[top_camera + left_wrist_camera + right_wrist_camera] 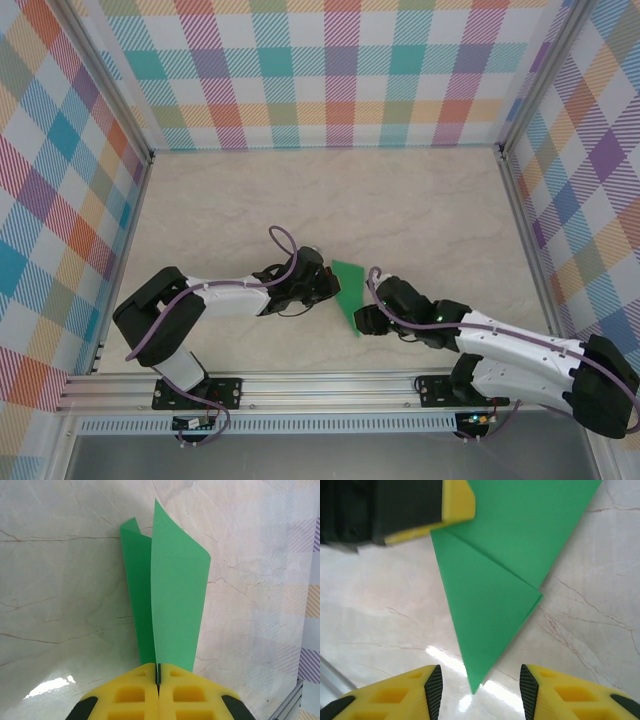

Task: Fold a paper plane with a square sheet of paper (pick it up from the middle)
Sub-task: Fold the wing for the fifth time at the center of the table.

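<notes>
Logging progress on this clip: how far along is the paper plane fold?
Done: the green paper is creased into a pointed, layered triangle. In hand: the left hand clamps its fold, two flaps splaying; the right hand is open, astride the tip. Left: probably the wing folds.

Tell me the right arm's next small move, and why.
Probably back the right pincer straight off the folded green paper. Its jaws stand open, with the paper's pointed tip between them untouched, while the left pincer is shut on the paper. Retreating should free room for the next fold.
</notes>
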Robot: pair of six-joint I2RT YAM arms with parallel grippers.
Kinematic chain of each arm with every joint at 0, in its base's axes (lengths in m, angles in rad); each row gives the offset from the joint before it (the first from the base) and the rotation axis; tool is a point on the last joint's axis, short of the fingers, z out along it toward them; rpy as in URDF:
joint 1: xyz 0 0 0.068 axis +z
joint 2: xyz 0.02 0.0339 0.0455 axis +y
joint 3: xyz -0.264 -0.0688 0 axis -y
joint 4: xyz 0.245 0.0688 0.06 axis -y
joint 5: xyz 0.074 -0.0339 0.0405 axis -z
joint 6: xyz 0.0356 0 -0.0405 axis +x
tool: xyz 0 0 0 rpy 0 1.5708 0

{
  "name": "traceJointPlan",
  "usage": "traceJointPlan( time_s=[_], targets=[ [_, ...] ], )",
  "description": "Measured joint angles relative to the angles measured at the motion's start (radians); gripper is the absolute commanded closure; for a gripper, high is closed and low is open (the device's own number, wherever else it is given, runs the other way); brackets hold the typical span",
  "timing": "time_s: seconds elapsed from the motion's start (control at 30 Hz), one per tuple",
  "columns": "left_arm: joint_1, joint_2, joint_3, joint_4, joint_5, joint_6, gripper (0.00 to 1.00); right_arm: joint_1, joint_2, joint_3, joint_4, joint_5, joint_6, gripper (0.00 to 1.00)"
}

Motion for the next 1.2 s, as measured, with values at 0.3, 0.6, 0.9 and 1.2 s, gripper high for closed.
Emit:
traceJointPlan(
  time_s=[0.3,0.6,0.9,1.2],
  targets=[
    [0.0,0.004,0.0,0.002,0.001,-0.014,1.0,0.197,0.129,-0.018,0.117,0.23,-0.176,0.49],
    [-0.001,0.004,0.001,0.001,-0.003,-0.018,1.0,0.236,0.312,0.085,0.148,0.35,-0.235,0.52],
    [-0.001,0.004,0.008,-0.005,-0.007,-0.028,1.0,0.265,0.396,0.109,0.177,0.454,-0.249,0.58],
    [-0.006,0.004,0.011,-0.005,-0.01,-0.032,1.0,0.274,0.417,0.111,0.182,0.539,-0.245,0.65]
  ],
)
